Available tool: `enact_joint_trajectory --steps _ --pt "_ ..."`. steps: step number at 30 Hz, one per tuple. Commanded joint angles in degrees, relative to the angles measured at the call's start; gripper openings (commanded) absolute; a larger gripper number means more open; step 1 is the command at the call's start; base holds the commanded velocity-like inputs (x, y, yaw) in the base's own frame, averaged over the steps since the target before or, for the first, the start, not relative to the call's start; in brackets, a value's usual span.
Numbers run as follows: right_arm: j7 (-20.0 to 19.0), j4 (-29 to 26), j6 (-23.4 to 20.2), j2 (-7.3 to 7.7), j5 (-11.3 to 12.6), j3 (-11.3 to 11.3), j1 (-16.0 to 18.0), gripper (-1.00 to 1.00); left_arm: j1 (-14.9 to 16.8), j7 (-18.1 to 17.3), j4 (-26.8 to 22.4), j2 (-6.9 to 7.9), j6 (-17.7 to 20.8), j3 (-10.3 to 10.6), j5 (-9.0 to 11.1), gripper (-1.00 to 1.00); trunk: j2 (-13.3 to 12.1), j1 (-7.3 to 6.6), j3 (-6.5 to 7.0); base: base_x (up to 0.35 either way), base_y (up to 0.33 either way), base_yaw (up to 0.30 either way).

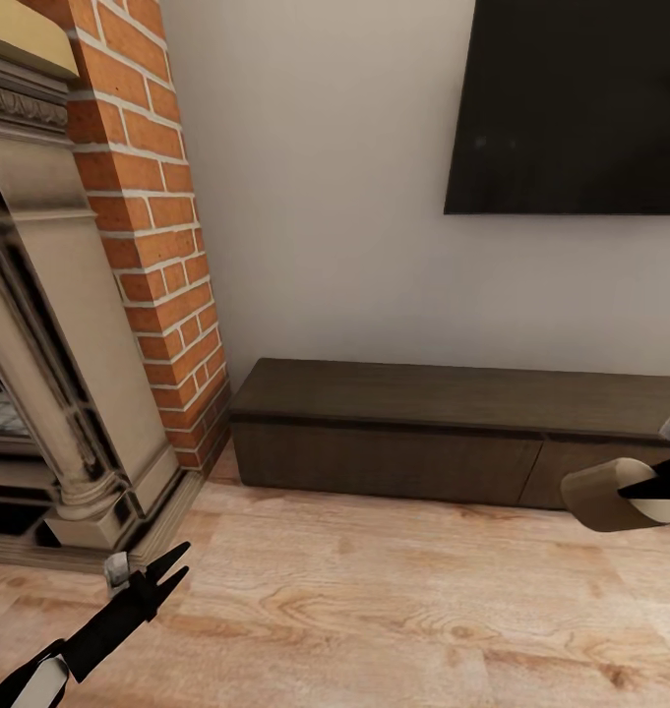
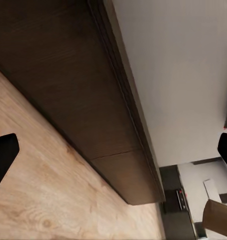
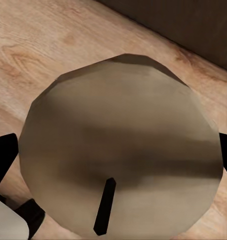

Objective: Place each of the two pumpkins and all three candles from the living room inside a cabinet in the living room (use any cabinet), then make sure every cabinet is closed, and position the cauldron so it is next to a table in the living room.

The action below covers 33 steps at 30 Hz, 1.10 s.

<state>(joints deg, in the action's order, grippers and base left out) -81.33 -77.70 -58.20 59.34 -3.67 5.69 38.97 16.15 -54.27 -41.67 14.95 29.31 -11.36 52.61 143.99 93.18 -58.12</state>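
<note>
**Entry: one candle in transit, cabinet shut, storage not begun**

Item held. The right gripper (image 1: pixel 641 489) was closed on a beige candle (image 1: pixel 610 495), a stubby cylinder carried on its side. In the right wrist view its flat end (image 3: pixel 121 155) faced the camera, dark wick (image 3: pixel 104 206) showing, with a black finger (image 3: pixel 3 162) at each flank.

Item ahead. The cabinet (image 1: pixel 453 433), the long, low, dark brown TV unit, lay just beyond the held candle, against the wall. Both visible drawer fronts sat flush; no pale interior showed. The seam between two fronts (image 2: pixel 116 155) appeared in the left wrist view.

Other hand. The left gripper (image 1: pixel 167 570) hung low over the floor, well apart from the cabinet, fingers spread wide and holding nothing.

Progress, as judged. One candle was in hand and unstored. A drawer had to be opened first, most likely by the free left gripper. Whether anything was already stored could not be told. Pumpkins, remaining candles, cauldron and table were left to deal with.

Surroundings. Red brick fireplace (image 1: pixel 157 246) with pale stone surround (image 1: pixel 49 374), beside the left gripper. Dark wall-mounted television (image 1: pixel 571 103) above the cabinet. Light wood floor (image 1: pixel 374 600), bare between the grippers and the cabinet; nothing seen blocked the approach.
</note>
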Motion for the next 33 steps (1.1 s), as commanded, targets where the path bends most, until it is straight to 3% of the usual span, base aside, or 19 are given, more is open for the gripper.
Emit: enact_joint_trajectory --steps 1,9,21,26,33 --pt "-0.36 -0.03 -0.54 -0.09 -0.45 0.32 0.14 -1.0 0.02 0.11 0.01 0.01 0.48 -0.02 0.44 1.0 0.03 -0.01 -0.06 0.0 0.0 0.0" --pt "-0.16 2.9 -0.5 -1.24 -0.71 1.95 0.14 -1.0 0.02 0.39 0.01 0.06 0.55 -0.08 0.65 1.0 0.03 -0.01 -0.06 0.0 0.0 0.063" --pt "-0.21 3.04 -0.46 -0.94 -0.43 1.88 0.14 -1.0 0.02 0.47 0.01 -0.01 0.54 -0.06 0.69 1.0 0.03 -0.01 -0.06 0.0 0.0 0.255" --pt "-0.2 3.43 -0.46 -0.97 -0.49 1.88 0.14 -1.0 0.02 0.48 0.01 -0.01 0.56 -0.04 0.66 1.0 0.03 -0.01 -0.04 0.0 0.0 0.0" --pt "-0.23 3.6 -0.5 -1.0 -0.51 1.87 0.13 -1.0 0.02 0.49 0.01 -0.01 0.57 -0.03 0.66 1.0 0.03 -0.01 0.22 0.0 0.0 -0.223"
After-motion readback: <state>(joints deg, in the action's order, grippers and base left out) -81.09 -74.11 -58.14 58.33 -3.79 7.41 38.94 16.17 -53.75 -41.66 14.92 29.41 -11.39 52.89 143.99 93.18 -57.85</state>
